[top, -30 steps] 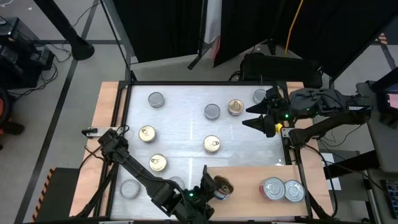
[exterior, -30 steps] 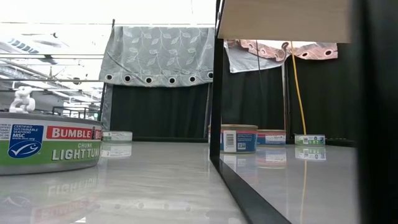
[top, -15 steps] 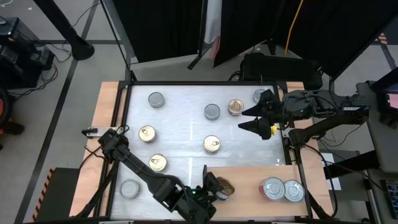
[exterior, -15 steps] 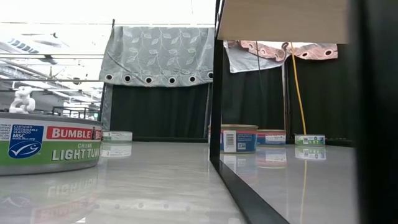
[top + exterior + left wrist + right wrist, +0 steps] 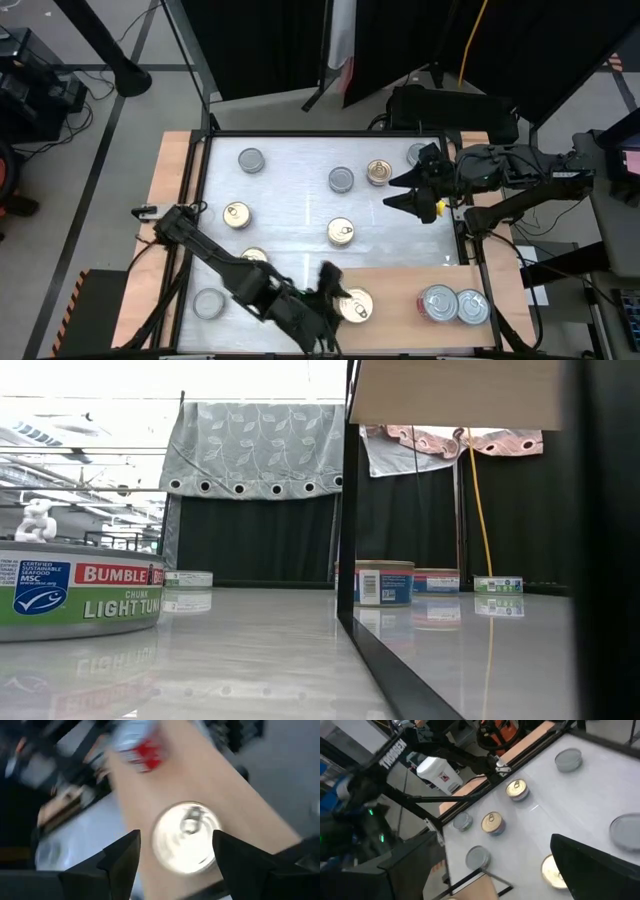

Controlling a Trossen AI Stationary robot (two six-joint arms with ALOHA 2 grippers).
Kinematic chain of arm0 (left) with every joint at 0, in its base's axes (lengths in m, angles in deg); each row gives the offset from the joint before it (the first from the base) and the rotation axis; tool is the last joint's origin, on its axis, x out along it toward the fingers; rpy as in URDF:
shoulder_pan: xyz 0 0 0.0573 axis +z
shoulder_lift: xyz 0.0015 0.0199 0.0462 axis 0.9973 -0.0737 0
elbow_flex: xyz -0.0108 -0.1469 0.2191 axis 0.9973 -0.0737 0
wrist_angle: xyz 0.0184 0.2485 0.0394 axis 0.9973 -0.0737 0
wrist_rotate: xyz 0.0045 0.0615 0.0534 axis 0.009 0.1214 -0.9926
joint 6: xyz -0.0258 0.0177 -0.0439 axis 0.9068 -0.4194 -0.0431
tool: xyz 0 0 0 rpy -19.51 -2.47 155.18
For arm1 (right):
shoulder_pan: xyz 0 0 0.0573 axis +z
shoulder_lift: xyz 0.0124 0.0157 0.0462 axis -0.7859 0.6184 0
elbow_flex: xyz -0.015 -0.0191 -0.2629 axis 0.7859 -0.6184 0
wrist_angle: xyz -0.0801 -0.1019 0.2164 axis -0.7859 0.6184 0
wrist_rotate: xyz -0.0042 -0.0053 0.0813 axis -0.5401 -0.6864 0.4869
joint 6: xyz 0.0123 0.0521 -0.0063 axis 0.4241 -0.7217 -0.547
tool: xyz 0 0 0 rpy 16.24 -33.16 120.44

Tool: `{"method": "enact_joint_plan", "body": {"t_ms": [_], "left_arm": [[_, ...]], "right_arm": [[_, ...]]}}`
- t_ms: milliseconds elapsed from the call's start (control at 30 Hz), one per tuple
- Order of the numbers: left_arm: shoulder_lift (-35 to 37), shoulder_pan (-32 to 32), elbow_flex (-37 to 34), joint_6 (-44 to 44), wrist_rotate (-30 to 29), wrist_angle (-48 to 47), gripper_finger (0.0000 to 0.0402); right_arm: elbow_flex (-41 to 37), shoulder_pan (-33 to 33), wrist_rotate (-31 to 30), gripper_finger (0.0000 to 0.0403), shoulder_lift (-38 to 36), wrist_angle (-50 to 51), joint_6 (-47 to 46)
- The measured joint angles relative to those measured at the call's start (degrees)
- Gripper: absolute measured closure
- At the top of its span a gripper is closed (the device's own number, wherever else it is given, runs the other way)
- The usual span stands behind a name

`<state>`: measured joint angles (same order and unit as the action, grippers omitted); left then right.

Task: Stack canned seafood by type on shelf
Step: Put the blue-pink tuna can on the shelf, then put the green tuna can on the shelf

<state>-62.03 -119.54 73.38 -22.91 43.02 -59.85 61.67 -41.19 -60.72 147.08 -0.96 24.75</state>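
High view has the left gripper (image 5: 335, 290) standing open just beside a round gold pull-ring tin (image 5: 354, 305) resting on the light-brown wooden shelf board (image 5: 400, 285), so placing looks done and I'd guess next it needs another gold-top to stack

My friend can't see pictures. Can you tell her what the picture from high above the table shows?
From above, the left hand hangs open beside a gold-topped can on the wooden shelf, where two silver cans already sit. More cans dot the white table, and the right hand hovers open above it.
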Motion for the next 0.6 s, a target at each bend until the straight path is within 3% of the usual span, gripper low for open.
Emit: {"method": "enact_joint_plan", "body": {"t_ms": [167,267,400,467,600], "left_arm": [[9.39,1.16,2.58,30.49,-5.26,-13.34,0.0153],[15.47,1.98,2.52,43.97,-9.24,-20.88,0.0153],[20.85,2.05,2.41,48.47,-19.58,-28.11,0.0153],[22.83,3.58,2.41,48.39,-21.98,-30.29,0.0153],[24.81,8.66,2.41,48.54,-17.99,-31.44,0.0153]], "right_arm": [[0.00,2.81,2.87,0.0023,0.02,0.12,-7.07],[0.00,5.39,-1.79,0.0023,0.12,0.14,-10.27],[0.00,5.83,-8.60,0.0023,1.13,0.66,-13.05],[0.00,4.72,-10.05,0.0023,1.71,0.60,-13.77],[0.00,-0.54,-5.38,0.0023,2.08,1.40,-10.89]]}}
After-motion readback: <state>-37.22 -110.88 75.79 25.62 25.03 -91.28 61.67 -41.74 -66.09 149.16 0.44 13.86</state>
